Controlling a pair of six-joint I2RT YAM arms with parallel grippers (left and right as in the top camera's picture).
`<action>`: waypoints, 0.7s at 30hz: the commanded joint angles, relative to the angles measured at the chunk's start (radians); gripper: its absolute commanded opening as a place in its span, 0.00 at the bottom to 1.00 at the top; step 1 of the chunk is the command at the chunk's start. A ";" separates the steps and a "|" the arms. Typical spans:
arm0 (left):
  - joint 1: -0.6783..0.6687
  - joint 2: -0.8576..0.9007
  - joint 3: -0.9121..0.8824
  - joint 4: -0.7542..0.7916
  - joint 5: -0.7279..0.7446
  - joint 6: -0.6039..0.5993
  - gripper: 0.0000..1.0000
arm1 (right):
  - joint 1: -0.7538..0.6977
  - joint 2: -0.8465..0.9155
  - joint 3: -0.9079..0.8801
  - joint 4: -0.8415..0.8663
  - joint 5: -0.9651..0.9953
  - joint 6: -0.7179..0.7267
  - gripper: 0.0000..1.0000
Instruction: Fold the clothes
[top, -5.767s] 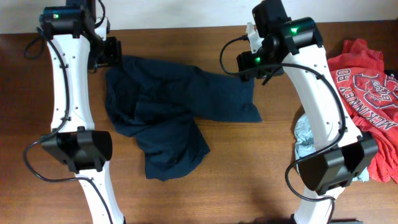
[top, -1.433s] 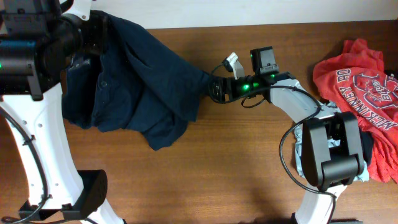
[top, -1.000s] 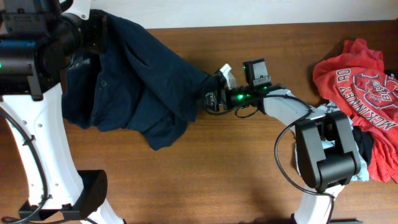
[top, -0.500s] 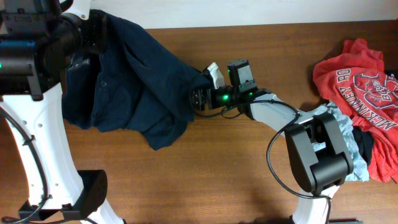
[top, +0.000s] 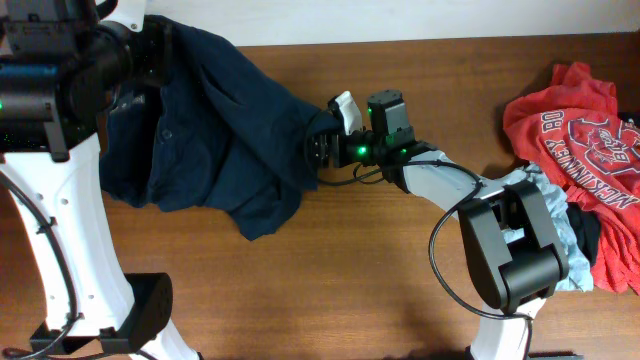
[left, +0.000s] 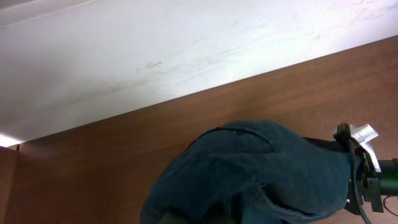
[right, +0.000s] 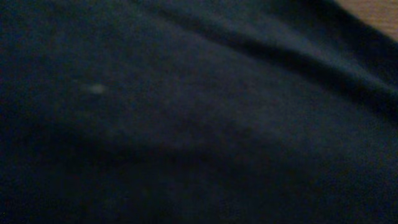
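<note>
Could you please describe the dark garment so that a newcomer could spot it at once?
Find the wooden table, then its left half. The clothes are the large plain navy cloth there; the pile at the right edge is a red printed shirt.

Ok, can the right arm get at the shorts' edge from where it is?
Probably yes. The right claw sits right at the near edge of the shorts, its wrist view shows only navy cloth, and nothing lies between them. Whether it has gripped the cloth, I cannot tell.
</note>
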 joint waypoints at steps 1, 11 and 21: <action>0.002 -0.027 0.008 0.010 0.000 -0.013 0.00 | -0.003 0.005 -0.003 0.008 -0.043 -0.003 0.61; 0.003 -0.028 0.008 0.011 -0.049 -0.013 0.00 | -0.094 -0.006 -0.003 -0.140 -0.232 0.006 0.04; 0.005 -0.029 0.008 0.030 -0.049 -0.013 0.00 | -0.302 -0.206 -0.003 -0.356 -0.363 -0.144 0.04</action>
